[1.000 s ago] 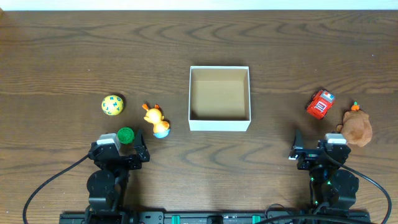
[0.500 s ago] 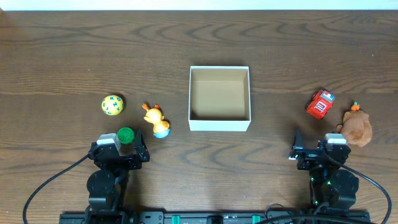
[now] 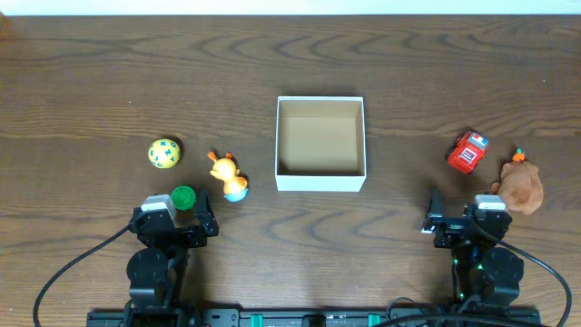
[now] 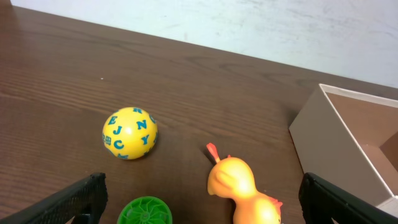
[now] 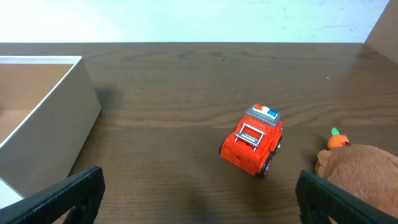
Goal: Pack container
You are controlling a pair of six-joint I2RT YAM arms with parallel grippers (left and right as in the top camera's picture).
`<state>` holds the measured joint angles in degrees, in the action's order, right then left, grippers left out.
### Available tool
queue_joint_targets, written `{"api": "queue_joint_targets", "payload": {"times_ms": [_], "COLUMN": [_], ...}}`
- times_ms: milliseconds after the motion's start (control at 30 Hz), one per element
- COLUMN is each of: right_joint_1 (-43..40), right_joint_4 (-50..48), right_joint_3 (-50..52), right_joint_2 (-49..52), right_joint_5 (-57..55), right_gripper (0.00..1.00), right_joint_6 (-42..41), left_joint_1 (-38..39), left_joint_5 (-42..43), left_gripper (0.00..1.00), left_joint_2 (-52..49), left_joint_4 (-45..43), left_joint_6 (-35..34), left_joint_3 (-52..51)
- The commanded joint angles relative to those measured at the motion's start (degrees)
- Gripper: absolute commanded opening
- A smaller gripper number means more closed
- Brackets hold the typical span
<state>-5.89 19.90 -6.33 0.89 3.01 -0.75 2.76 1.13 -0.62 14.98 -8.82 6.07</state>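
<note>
The container point(image 3: 320, 184), a square white cardboard box with a brown inside, stands empty at the table's middle; it also shows in the left wrist view point(image 4: 323, 134) and the right wrist view point(image 5: 68, 118). Left of it lie a yellow letter ball point(image 3: 164, 153), an orange duck point(image 3: 228, 175) and a green disc point(image 3: 183, 197). Right of it lie a red toy truck point(image 3: 467, 152) and a brown plush point(image 3: 522, 186). My left gripper point(image 4: 202, 202) is open and empty near the disc. My right gripper point(image 5: 199, 202) is open and empty, short of the truck point(image 5: 252, 148).
The dark wooden table runs to a pale wall at the back. Both arm bases and their cables sit at the front edge.
</note>
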Motion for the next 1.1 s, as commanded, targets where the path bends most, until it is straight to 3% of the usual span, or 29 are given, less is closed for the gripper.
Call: {"api": "queue_joint_targets", "payload": {"times_ms": [0, 633, 1067], "right_joint_1": [-0.42, -0.42, -0.44], "right_joint_4": [-0.02, -0.04, -4.44], "right_joint_3": [0.33, 0.33, -0.68], "right_joint_2": [-0.50, -0.50, 2.27], "right_joint_5": [0.22, 0.24, -0.24], "right_gripper": [0.99, 0.99, 0.99], "right_joint_6": [0.61, 0.33, -6.58], "left_joint_1": [-0.24, -0.24, -0.24], "left_joint_5": [-0.09, -0.09, -0.09], "left_gripper": [0.98, 0.98, 0.98], "left_joint_2": [0.28, 0.28, -3.06], "left_joint_4": [1.64, 1.64, -1.79], "left_joint_6": [-0.07, -0.09, -3.61], "left_joint_3": [-0.94, -0.94, 2.80]}}
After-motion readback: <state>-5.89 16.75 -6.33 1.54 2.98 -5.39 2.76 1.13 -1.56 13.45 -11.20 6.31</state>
